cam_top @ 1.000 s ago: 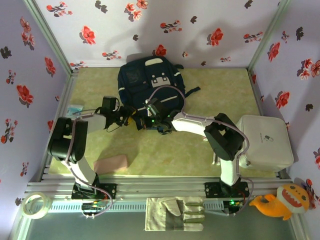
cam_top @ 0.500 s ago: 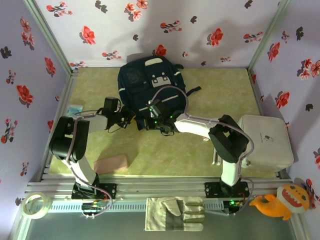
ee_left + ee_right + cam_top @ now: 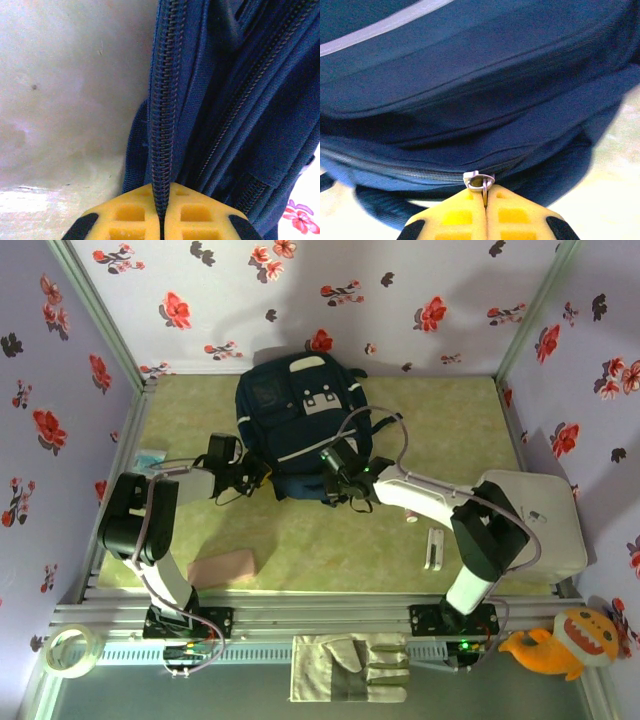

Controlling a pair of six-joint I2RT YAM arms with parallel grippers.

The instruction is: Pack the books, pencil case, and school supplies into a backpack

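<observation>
3 pale lavender walls [image 3: 330, 300] printed with red and dark flowers enclose a mottled yellow-green tabletop [image 3: 440, 420]. A silver aluminium rail frame [image 3: 320, 612] runs along its near edge. Soft, even light leaves faint shadows on the back wall.

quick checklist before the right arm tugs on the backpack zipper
1. Right jaws on the zipper pull: ok, shut on its metal ring.
2. Left jaws bracing the backpack: ok, shut on the zipper track.
3. Compartment open enough to pack: cannot tell; the teeth beside the pull look closed.
4. Pencil case ready to pick: ok, lying flat on the table near the left arm's base.
5. White bar ready to pick: ok, on the table beside the right arm.
6. Books packed: cannot tell.
</observation>
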